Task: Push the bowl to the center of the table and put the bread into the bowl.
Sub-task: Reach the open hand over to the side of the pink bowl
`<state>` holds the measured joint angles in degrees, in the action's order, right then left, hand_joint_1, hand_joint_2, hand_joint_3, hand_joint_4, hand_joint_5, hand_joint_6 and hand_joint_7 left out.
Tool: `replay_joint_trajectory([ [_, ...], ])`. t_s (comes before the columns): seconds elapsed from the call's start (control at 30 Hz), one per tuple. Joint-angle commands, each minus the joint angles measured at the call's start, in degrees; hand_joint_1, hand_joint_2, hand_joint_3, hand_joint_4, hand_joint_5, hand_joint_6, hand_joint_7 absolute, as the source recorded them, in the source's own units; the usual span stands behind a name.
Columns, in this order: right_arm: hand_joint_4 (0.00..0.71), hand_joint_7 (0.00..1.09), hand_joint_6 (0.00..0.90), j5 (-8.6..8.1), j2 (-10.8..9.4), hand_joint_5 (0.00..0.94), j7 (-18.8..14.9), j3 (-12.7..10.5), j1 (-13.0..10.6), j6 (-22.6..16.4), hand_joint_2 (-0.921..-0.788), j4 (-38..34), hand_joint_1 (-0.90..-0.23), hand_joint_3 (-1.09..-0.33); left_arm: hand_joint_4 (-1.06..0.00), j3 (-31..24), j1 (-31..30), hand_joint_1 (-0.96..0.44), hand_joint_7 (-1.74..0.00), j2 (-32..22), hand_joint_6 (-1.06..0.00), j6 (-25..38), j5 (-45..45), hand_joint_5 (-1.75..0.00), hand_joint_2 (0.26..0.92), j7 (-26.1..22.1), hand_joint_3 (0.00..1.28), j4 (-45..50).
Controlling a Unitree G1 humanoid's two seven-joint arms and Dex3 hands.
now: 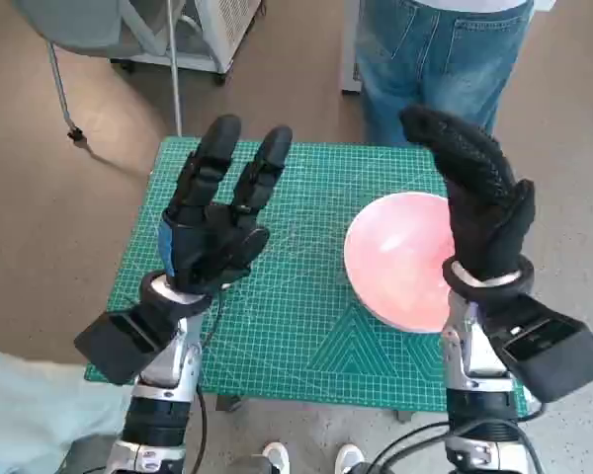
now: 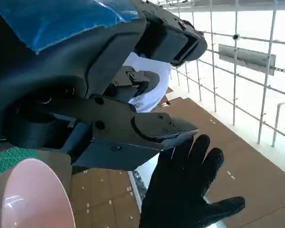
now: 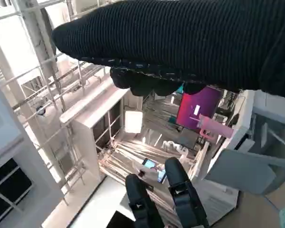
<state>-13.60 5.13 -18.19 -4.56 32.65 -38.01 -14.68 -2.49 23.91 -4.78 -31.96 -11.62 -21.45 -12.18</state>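
Note:
A pink bowl (image 1: 400, 259) sits on the right part of the green mat (image 1: 306, 326), near its right edge; its rim also shows in the left wrist view (image 2: 23, 199). My left hand (image 1: 217, 212) is raised above the mat's left half, fingers spread, holding nothing. My right hand (image 1: 479, 197) in the black glove is raised over the bowl's right side, fingers apart and empty; it shows in the left wrist view (image 2: 190, 190) too. The left hand's fingers (image 3: 180, 199) appear in the right wrist view. No bread shows in any view.
A person in jeans (image 1: 440, 49) stands just behind the table's far edge. A chair leg and a white cabinet (image 1: 178, 39) stand at the far left. A pale blue cloth or sleeve (image 1: 30, 415) shows at the near left corner.

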Motion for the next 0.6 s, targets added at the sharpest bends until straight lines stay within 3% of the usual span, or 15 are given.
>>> replay_joint_trajectory([
  [0.03,0.229,0.65,-0.001,-0.31,-0.3,0.153,-0.2,-0.2,-1.0,0.1,-0.921,-0.7,-0.571,-0.812,-0.33,-0.1,0.6,-0.02,-0.01,-0.1,-0.46,-0.7,-0.5,0.00,0.921,-0.2,0.31,0.0],
  [0.6,0.228,0.66,-0.001,-1.20,0.0,0.159,-0.4,-0.8,-1.4,0.2,-0.921,-0.6,-0.571,-0.808,-0.34,0.1,0.5,-0.01,-0.01,0.1,-0.46,-0.6,-0.7,0.00,0.921,-0.6,0.31,0.1],
])
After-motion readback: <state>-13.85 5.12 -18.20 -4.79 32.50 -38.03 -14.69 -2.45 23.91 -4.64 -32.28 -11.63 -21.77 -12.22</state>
